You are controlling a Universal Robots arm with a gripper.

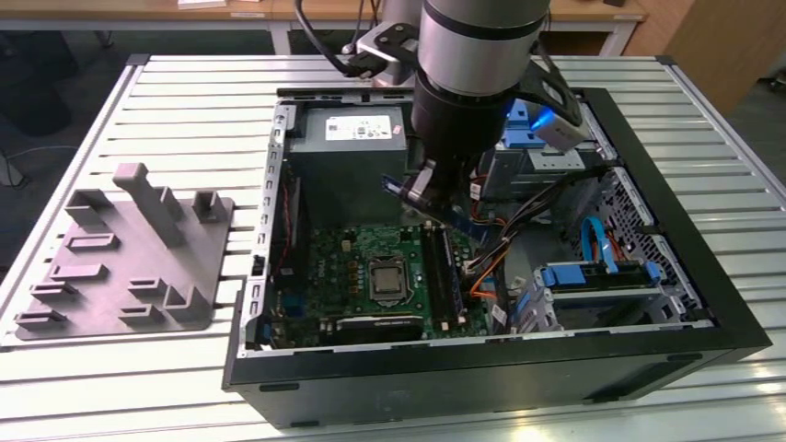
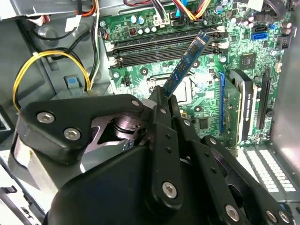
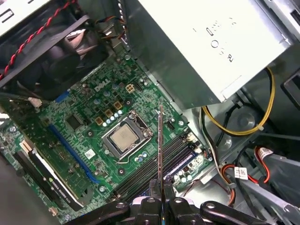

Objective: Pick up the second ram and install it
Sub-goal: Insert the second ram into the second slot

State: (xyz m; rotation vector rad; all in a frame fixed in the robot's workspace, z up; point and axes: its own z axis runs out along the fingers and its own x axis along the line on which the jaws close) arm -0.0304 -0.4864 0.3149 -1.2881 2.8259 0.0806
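The black gripper point(image 2: 163, 98) fills the foreground in both wrist views, its fingers point(image 3: 151, 202) clamped around the middle of the second ram point(image 2: 185, 62) – a thin stick with a blue label on its face. In the first wrist view it shows edge-on, as a dark line. The stick juts out from the fingertips, tilted, held in the air over the green motherboard point(image 3: 84, 136). One end points toward the long black memory slots point(image 2: 159, 43) that run beside the CPU socket point(image 3: 123, 138); it sits in none of them. The grey power supply box point(image 3: 197, 51) stands close beside the slots.

In the exterior view the arm reaches down into the open computer case point(image 1: 491, 373), which lies on a slatted table point(image 1: 184, 101). A grey slotted plate point(image 1: 123, 262) with upright posts lies just beside the case, to the exterior view's left.
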